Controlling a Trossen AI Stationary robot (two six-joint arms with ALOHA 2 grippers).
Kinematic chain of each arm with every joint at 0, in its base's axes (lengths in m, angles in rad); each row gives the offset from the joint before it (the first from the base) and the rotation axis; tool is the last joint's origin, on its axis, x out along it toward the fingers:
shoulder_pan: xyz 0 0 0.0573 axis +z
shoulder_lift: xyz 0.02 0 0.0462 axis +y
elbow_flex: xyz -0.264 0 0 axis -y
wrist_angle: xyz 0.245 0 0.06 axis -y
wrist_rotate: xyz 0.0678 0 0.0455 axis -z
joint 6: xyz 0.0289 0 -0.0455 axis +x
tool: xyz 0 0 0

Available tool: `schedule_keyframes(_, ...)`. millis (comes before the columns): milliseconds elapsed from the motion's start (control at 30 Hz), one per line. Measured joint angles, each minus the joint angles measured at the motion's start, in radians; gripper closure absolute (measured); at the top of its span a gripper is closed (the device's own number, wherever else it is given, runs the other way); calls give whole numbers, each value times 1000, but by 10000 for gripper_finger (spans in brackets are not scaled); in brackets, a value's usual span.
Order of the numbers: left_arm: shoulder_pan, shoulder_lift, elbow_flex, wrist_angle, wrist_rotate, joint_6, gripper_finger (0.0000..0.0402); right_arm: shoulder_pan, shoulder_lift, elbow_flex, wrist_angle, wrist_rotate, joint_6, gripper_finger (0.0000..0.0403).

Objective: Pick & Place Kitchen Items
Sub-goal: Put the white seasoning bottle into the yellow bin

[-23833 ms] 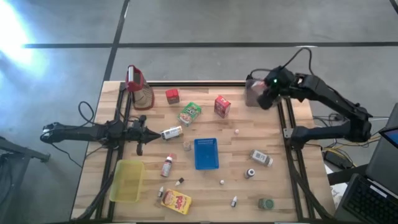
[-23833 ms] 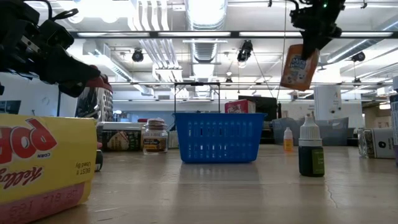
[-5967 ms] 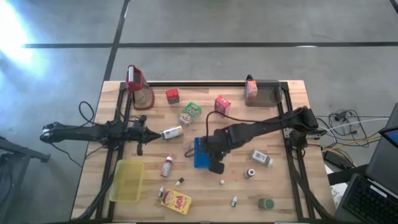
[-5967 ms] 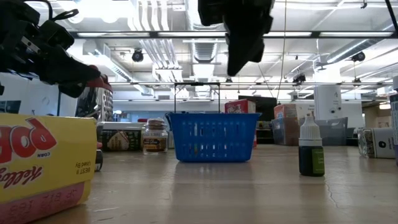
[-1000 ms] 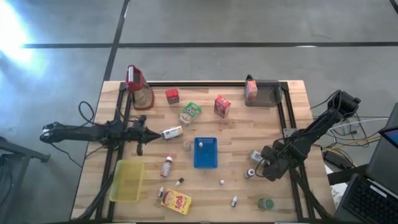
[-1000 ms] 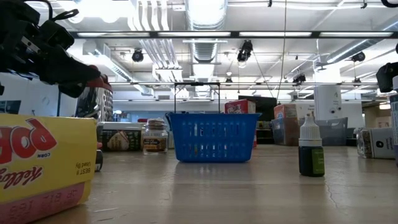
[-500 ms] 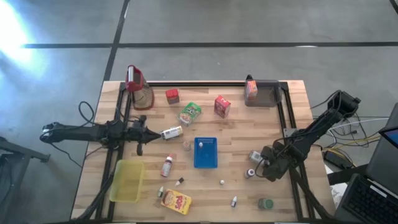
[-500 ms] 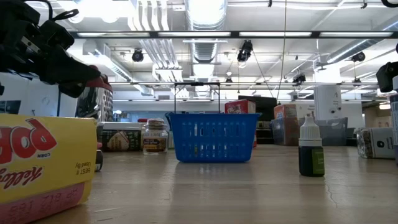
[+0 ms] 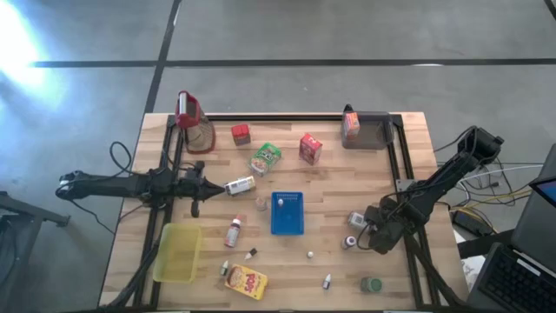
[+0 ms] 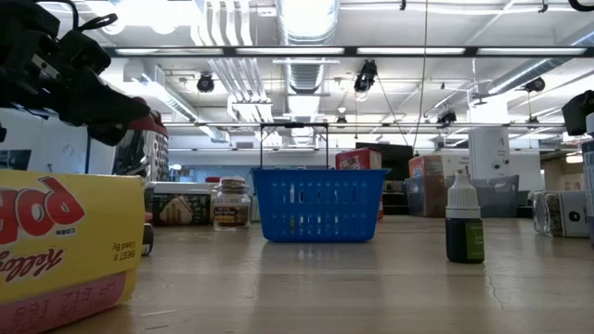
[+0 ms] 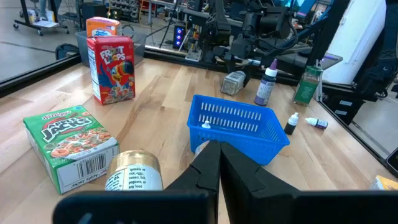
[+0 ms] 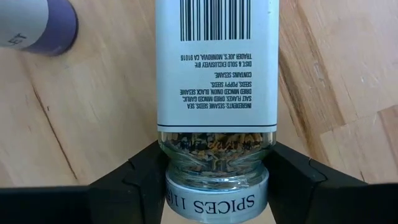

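A spice jar [image 12: 214, 62] with a white barcode label, a clear glass neck and a grey lid lies on its side on the wood table near the right edge [image 9: 361, 219]. My right gripper [image 12: 214, 180] is shut on it from steeply above [image 9: 375, 235]. My left gripper [image 9: 196, 188] waits shut at the table's left side, holding nothing [image 11: 217, 155]. Other kitchen items lie loose: a red carton [image 9: 310, 148], a green carton [image 9: 265, 158], a tin [image 9: 240, 185] and a yellow packet [image 9: 246, 281]. My right gripper pinches the jar's glass neck [image 12: 169, 144], just above the grey lid, between its two fingers [image 12: 140, 177]. The fingers come from above, pointing steeply down, and lie across the jar. The jar lies on its side on the table.
A purple-capped bottle [image 12: 37, 25] stands close beside the jar. A blue basket [image 9: 287, 214] sits mid-table. A grey bin [image 9: 375, 130] holding an orange carton is at the far right, a yellow bin [image 9: 177, 252] near left, and a red-handled metal grater far left.
My right gripper has moved down from near the grey bin to the spice jar and turned. It is now closed on the jar.
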Motion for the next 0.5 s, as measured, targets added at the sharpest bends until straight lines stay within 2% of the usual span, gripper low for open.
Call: schedule_keyframes(500,0,-1,-1,39,-2,0,390,0,0,0,-24,22,-4,195)
